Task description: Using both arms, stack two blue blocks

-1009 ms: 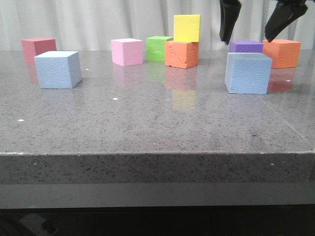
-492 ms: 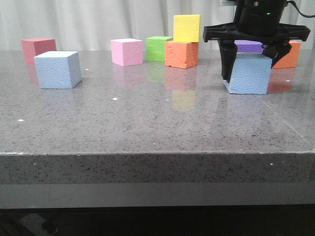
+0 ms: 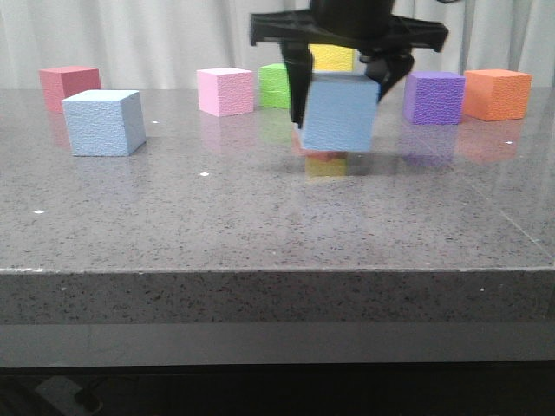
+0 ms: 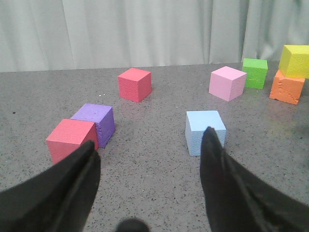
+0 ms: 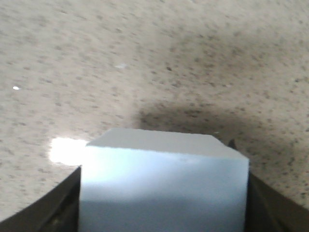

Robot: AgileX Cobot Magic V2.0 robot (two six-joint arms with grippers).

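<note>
The right gripper has one blue block clamped between its fingers, clear of the table, so this looks like the carry. The other blue block sits well off to the side, just ahead of the left gripper, whose fingers are spread and empty. Next, I'd judge, the held cube needs squaring above the bare table before lowering.

Speckled grey stone table, glossy, mirroring colours faintly; thick front edge over dark space below. Behind, pale pleated curtain spanning the whole back.
</note>
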